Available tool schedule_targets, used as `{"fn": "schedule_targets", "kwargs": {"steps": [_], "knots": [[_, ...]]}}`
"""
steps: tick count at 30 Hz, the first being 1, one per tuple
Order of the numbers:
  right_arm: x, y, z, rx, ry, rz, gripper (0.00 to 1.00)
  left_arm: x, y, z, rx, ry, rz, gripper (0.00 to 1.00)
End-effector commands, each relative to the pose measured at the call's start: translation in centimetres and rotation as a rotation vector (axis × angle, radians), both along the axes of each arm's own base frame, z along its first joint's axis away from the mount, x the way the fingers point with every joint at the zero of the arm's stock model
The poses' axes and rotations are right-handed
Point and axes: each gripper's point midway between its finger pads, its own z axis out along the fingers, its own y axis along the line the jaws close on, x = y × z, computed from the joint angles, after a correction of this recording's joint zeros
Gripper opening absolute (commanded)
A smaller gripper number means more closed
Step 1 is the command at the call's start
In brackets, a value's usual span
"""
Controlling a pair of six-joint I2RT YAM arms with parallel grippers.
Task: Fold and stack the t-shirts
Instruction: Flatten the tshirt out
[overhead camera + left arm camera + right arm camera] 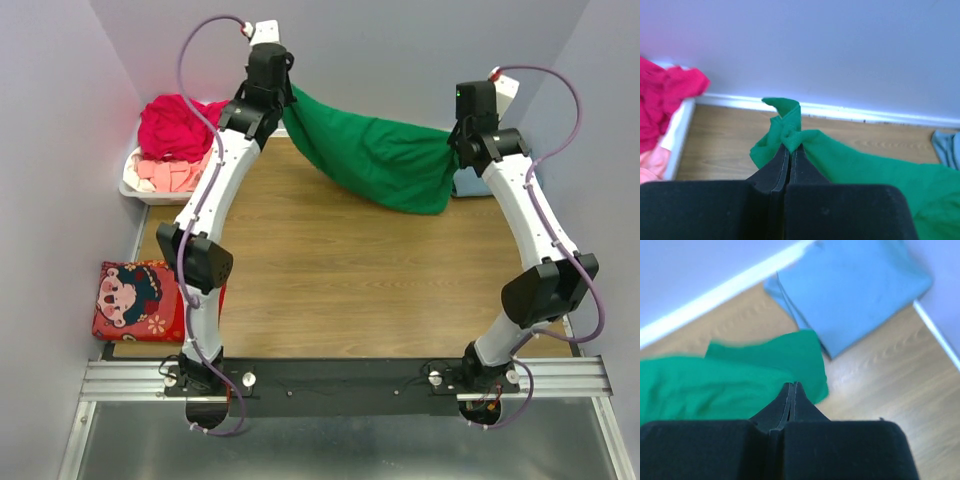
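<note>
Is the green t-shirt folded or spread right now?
Spread, not folded: the green t-shirt sags between the left gripper and right gripper, each shut on an end.

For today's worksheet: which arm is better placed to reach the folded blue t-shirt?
Right, probably: the right gripper, shut on the green t-shirt, is near the blue t-shirt; the left gripper is by the basket.

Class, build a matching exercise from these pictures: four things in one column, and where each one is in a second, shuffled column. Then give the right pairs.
Things
1. green t-shirt
2. blue t-shirt
3. magenta-red t-shirt
4. cartoon-print cushion

Places
A. heaped in the white basket
B. pinched by the left gripper and the right gripper
C. by the near-left corner of the table
D. lying flat at the table's far right corner

Pairs: 1-B, 2-D, 3-A, 4-C
</note>
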Motion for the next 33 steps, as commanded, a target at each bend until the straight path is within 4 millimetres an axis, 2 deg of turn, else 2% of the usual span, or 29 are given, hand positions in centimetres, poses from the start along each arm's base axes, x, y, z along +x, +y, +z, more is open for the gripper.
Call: {"fn": "schedule_targets", "kwargs": {"steps": [1, 2, 4, 5, 7, 8, 10, 11, 12, 13, 14, 16, 17, 18, 19, 20, 22, 24, 25, 26, 27, 28, 29, 30, 33], "knots": [[1.3, -2.6, 5.4, -0.099, -0.094, -0.059, 0.01, -1.9, 4.2, 6.3, 0.017, -0.119, 0.101, 0.0], [1.5, -2.7, 7.0, -0.099, -0.129, -0.061, 0.01, -2.9, 4.8, 8.1, 0.015, -0.153, 0.108, 0.0], [1.6, -2.9, 8.3, -0.107, -0.153, -0.058, 0.01, -3.7, 5.6, 9.7, 0.011, -0.188, 0.125, 0.0], [1.6, -2.8, 9.2, -0.104, -0.173, -0.052, 0.01, -4.7, 6.2, 11.2, 0.009, -0.218, 0.135, 0.0], [1.0, -2.8, 10.0, -0.092, -0.194, -0.05, 0.01, -5.5, 6.7, 12.0, 0.008, -0.233, 0.143, 0.0], [0.8, -2.8, 10.4, -0.086, -0.209, -0.051, 0.01, -6.5, 7.2, 13.1, -0.001, -0.254, 0.156, 0.0], [0.2, -3.0, 10.1, -0.077, -0.209, -0.062, 0.01, -7.3, 7.8, 13.2, -0.002, -0.25, 0.172, 0.0], [-0.7, -3.3, 11.3, -0.075, -0.241, -0.079, 0.01, -8.3, 8.5, 14.0, -0.008, -0.264, 0.191, 0.0], [-1.0, -3.7, 10.9, -0.079, -0.236, -0.094, 0.01, -8.6, 8.7, 14.1, -0.006, -0.265, 0.194, 0.0], [-1.6, -4.0, 11.3, -0.079, -0.251, -0.109, 0.01, -9.0, 8.8, 13.8, -0.002, -0.256, 0.198, 0.0], [-2.4, -4.5, 12.4, -0.084, -0.283, -0.132, 0.01, -9.9, 9.4, 14.4, -0.006, -0.266, 0.213, 0.0], [-3.3, -5.1, 12.8, -0.093, -0.298, -0.156, 0.01, -10.6, 9.7, 14.0, -0.008, -0.253, 0.223, 0.0], [-3.6, -5.4, 13.4, -0.096, -0.322, -0.169, 0.01, -11.5, 10.1, 14.7, -0.019, -0.269, 0.225, 0.0], [-4.6, -5.7, 14.6, -0.098, -0.353, -0.177, 0.01, -11.9, 10.2, 14.8, -0.022, -0.27, 0.227, 0.0], [-4.8, -5.8, 14.9, -0.101, -0.364, -0.179, 0.01, -12.2, 10.3, 14.7, -0.027, -0.27, 0.228, 0.0], [-5.1, -6.0, 15.9, -0.099, -0.401, -0.189, 0.01, -13.4, 10.7, 15.8, -0.042, -0.296, 0.228, 0.0], [-6.0, -6.3, 17.6, -0.11, -0.441, -0.184, 0.01, -14.3, 11.1, 16.5, -0.052, -0.318, 0.229, 0.0], [-6.6, -6.4, 19.5, -0.114, -0.483, -0.178, 0.01, -16.3, 11.7, 18.8, -0.049, -0.378, 0.216, 0.0], [-7.1, -6.4, 20.4, -0.111, -0.506, -0.17, 0.01, -16.8, 11.8, 19.1, -0.043, -0.39, 0.209, 0.0], [-7.4, -6.4, 21.5, -0.108, -0.534, -0.164, 0.01, -18.3, 12.2, 20.5, -0.033, -0.428, 0.194, 0.0], [-7.5, -6.1, 22.0, -0.102, -0.548, -0.143, 0.01, -19.0, 12.5, 21.5, -0.038, -0.462, 0.19, 0.0], [-7.8, -6.1, 22.5, -0.096, -0.563, -0.134, 0.01, -19.4, 12.5, 21.4, -0.031, -0.467, 0.184, 0.0], [-8.0, -5.9, 23.0, -0.088, -0.58, -0.126, 0.01, -20.6, 12.8, 22.5, -0.04, -0.502, 0.172, 0.0], [-8.1, -5.5, 23.4, -0.068, -0.598, -0.108, 0.01, -21.1, 12.9, 23.2, -0.042, -0.534, 0.17, 0.0], [-7.5, -5.2, 23.4, -0.052, -0.614, -0.094, 0.01, -20.8, 12.6, 22.8, -0.042, -0.546, 0.158, 0.0]]}}
